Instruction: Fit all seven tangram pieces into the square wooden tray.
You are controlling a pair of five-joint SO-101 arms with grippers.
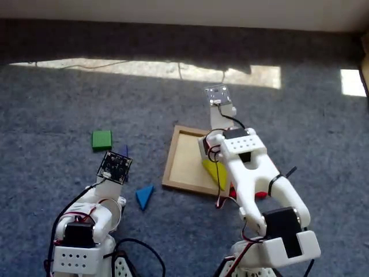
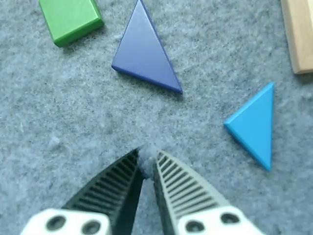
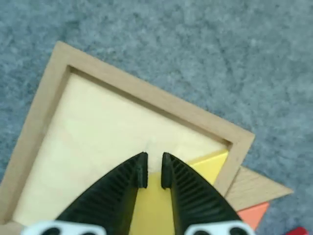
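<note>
**Tray holds one piece; both claws clenched on nothing**

The wooden tray [image 1: 183, 157] is noted lying flat, its floor mostly bare. The right gripper [image 3: 152, 171] is held over that floor, jaws pinched nearly together and empty, above the yellow piece [image 3: 208, 164] lodged in a tray corner; a seating nudge is judged likely. Outside the tray are a navy triangle [image 2: 144, 51], a light blue triangle [image 2: 254, 125] nearest, and a green square [image 2: 71, 18] farthest. The left gripper [image 2: 146, 164], clenched empty, is poised before them.

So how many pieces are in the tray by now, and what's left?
One is in: the yellow piece lies in a corner of the tray. Neither the right gripper, over the tray, nor the left gripper, over the carpet, holds anything. Six remain outside: green square, dark blue triangle, light blue triangle, wood-coloured triangle, orange piece, red piece.
</note>
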